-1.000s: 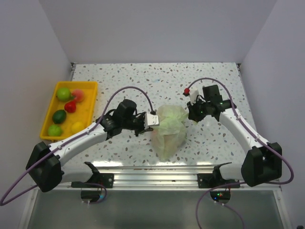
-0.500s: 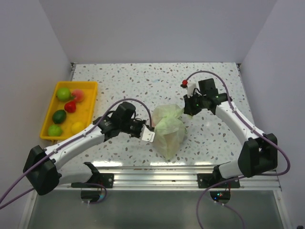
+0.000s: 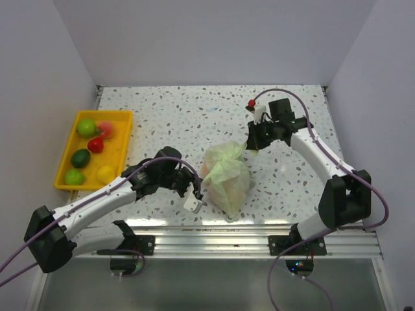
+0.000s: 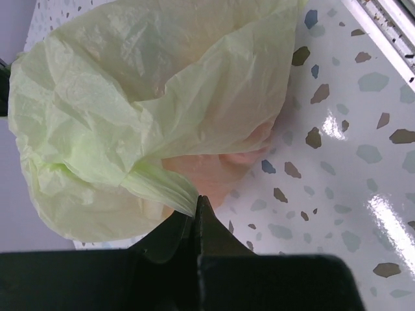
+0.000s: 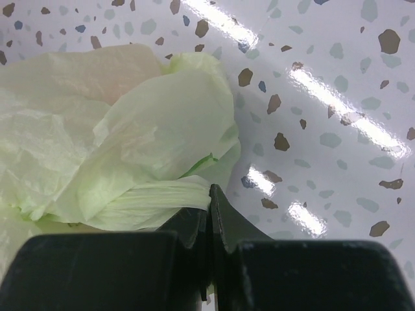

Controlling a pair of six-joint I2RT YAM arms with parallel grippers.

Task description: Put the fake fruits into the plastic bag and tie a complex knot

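**Both pincers pinch the bag, one at each end**

Nearest, just beyond the rail (image 3: 214, 234) at the tabletop's (image 3: 194, 116) near edge, the left pincer (image 3: 194, 202) is pressed together on a twisted strip of the bag (image 3: 227, 176). Its wrist view shows the two fingertips (image 4: 202, 214) meeting with the pale green plastic nipped between them. The strip runs from the bag's near left side.

The bag sits on the tabletop near the middle, between the two arms. It is bulging and crinkled. A pinkish-orange shape (image 4: 227, 170) shows through the thin plastic low down, where the bag touches the tabletop; what it is cannot be told exactly.

Well to the left lies a yellow tray (image 3: 120, 148). In it are six fruits: a green one (image 3: 74, 176) and a yellow one (image 3: 106, 172) at the near end, a dark green one (image 3: 80, 157) and a red one (image 3: 96, 144) in the middle, and a light green one (image 3: 86, 127) with a pink-red one (image 3: 106, 129) at the far end.

Farthest, the right pincer (image 3: 251, 144) is clamped on another gathered strip at the bag's far right corner. Its wrist view shows the plastic bunched into a tight rope right at the closed tips.
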